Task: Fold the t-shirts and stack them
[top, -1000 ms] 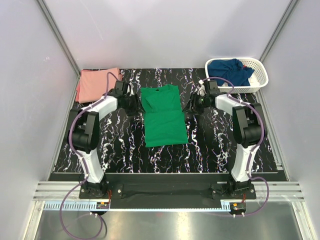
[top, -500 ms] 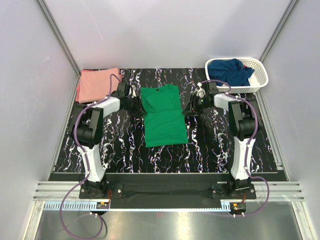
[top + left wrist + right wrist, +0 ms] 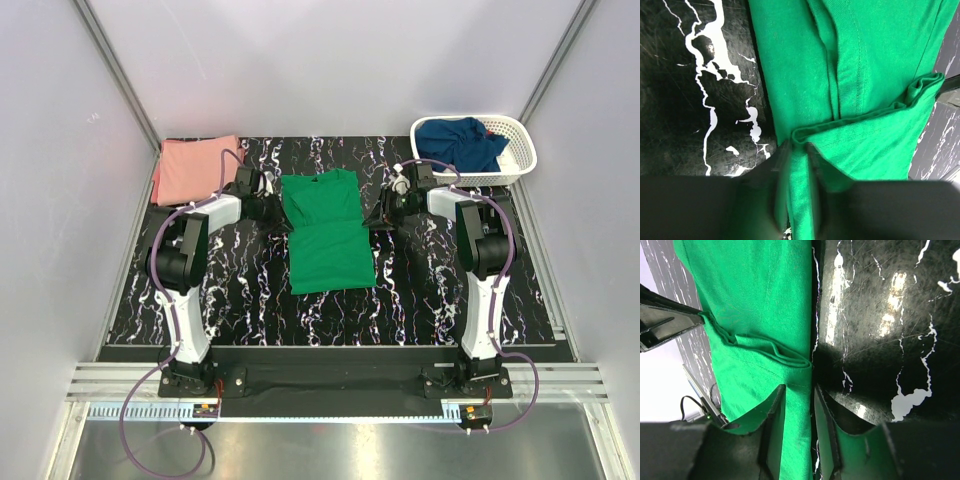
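Note:
The bright green t-shirt (image 3: 325, 235) lies flat in the middle of the black marbled table, its sides folded in and a crosswise crease at mid-length. My left gripper (image 3: 274, 211) is at its left edge; in the left wrist view the gripper (image 3: 799, 150) is shut on a strip of green hem (image 3: 865, 60). At the shirt's right edge my right gripper (image 3: 379, 215) straddles the hem (image 3: 755, 300), the gripper (image 3: 797, 390) open with cloth between its fingers. The salmon pink t-shirt (image 3: 195, 168) lies folded at the back left. The navy t-shirt (image 3: 458, 140) sits crumpled in the basket.
A white lattice basket (image 3: 518, 158) stands at the back right corner. Grey walls close in the table on the left, back and right. Both arms reach in low over the table (image 3: 250, 300) from either side of the green shirt.
Both grippers have narrowed onto the green shirt's side edges, the left one more. Both wrists have sunk slightly toward the table. The shirts have not moved.

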`<state>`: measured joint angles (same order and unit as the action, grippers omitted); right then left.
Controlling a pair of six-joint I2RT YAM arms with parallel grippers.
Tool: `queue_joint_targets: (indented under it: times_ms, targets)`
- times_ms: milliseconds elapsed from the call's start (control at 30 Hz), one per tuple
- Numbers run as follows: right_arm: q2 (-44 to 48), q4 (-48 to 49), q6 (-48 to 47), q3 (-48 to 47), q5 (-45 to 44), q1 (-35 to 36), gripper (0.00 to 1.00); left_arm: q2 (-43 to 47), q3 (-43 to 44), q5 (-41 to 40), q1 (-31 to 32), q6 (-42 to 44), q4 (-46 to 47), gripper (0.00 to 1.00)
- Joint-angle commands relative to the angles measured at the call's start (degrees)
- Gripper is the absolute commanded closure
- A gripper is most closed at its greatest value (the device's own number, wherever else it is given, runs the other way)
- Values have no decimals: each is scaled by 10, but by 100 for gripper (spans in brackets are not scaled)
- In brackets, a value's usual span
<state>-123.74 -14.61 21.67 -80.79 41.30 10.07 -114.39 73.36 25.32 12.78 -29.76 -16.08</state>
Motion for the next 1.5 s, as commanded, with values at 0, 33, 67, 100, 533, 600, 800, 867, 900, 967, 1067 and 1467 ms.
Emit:
queue_joint_targets:
  times_ms: [0,33,67,100,533,600,800,867,900,967,1067,1467]
  targets:
    - [4,21,8,-13,14,-2,65,-1,9,19,1,4,32,85]
    - [3,22,8,-12,15,-2,67,-1,8,20,1,1,32,89]
    - [3,22,8,-12,15,-1,69,0,6,20,1,1,34,96]
    - [3,22,9,-12,14,-2,73,1,5,23,1,-1,36,100]
    - [31,35,18,-7,23,-1,100,71,-9,5,1,-50,12,100]
    - [41,41,21,-5,26,-1,100,77,-11,-9,1,-53,-1,100]
    - [47,58,36,-8,38,0,100,73,-25,-33,-1,-65,-13,100]
    - [42,57,36,-10,39,2,100,72,-32,-42,-2,-69,-10,100]
    - [40,58,35,-11,41,2,100,72,-33,-48,-2,-70,-5,100]
    - [37,65,35,-11,42,2,100,70,-37,-52,-4,-73,-1,100]
    - [43,78,36,-4,46,1,100,81,-41,-52,-5,-75,6,100]
    - [-1,76,39,-31,46,1,100,54,-46,-54,-13,-68,22,100]
